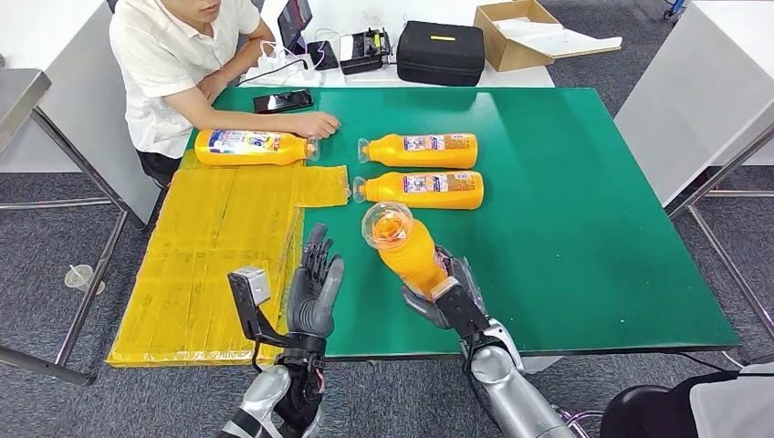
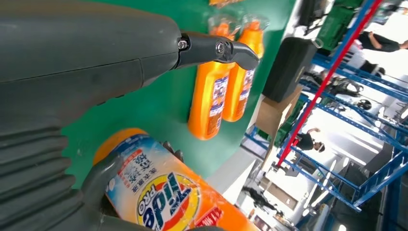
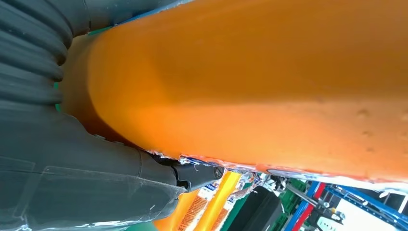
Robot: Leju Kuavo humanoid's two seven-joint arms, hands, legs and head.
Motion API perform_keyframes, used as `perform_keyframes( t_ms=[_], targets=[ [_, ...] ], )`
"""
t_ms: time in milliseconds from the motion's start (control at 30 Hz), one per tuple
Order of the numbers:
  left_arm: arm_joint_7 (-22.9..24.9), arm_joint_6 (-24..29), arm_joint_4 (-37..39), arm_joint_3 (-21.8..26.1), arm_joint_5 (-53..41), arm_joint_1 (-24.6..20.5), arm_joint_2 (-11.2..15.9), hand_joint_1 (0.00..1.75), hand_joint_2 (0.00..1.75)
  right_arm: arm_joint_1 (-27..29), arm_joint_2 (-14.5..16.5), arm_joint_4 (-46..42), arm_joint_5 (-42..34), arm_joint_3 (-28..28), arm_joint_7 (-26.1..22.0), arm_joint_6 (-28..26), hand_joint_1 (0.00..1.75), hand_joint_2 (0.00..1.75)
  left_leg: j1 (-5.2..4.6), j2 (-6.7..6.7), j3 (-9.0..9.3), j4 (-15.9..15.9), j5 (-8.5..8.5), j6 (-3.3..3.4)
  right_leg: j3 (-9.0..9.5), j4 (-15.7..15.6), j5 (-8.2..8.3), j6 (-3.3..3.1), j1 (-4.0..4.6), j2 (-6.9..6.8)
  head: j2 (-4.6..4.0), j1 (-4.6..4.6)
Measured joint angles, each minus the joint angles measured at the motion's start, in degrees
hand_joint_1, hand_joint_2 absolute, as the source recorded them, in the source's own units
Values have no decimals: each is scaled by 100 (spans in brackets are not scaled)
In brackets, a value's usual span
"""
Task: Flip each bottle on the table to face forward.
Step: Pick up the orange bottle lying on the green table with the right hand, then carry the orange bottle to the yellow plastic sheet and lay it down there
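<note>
My right hand (image 1: 452, 301) grips an orange detergent bottle (image 1: 413, 251) by its lower body and holds it off the green table (image 1: 566, 201), its clear cap tilted up toward me. The right wrist view has the same bottle (image 3: 264, 86) pressed against that hand (image 3: 72, 168). My left hand (image 1: 315, 283) stands open just left of it, fingers up, not touching. The left wrist view catches the held bottle's label (image 2: 163, 197). Two more orange bottles (image 1: 420, 149) (image 1: 420, 189) lie side by side, caps to the left. A third bottle (image 1: 251, 146) lies at the far left.
A seated person (image 1: 183, 55) at the far left corner rests a hand (image 1: 315, 123) by the third bottle's cap. A yellow mat (image 1: 228, 237) covers the table's left part. A phone (image 1: 283, 100), a black case (image 1: 441, 52) and a cardboard box (image 1: 520, 32) sit at the back.
</note>
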Motion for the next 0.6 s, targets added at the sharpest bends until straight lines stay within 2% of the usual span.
perform_keyframes(
  t_ms=[100,300,600],
  targets=[
    [-26,-9,0,4,34,2,9,0,175,0,23,2,-105,-11,-26,2,175,175,0,0,0,0,0,0,0,0,0,0,0,0,0,0],
    [-358,343,41,-57,-530,-19,15,0,175,-30,27,17,-126,-11,-7,20,175,175,0,0,0,0,0,0,-1,0,0,0,0,0,0,0],
    [-951,1154,232,-339,-1555,-149,2,0,175,-194,39,142,-118,-1,266,220,175,175,0,0,0,0,0,0,-1,0,1,0,0,0,0,0]
  ],
)
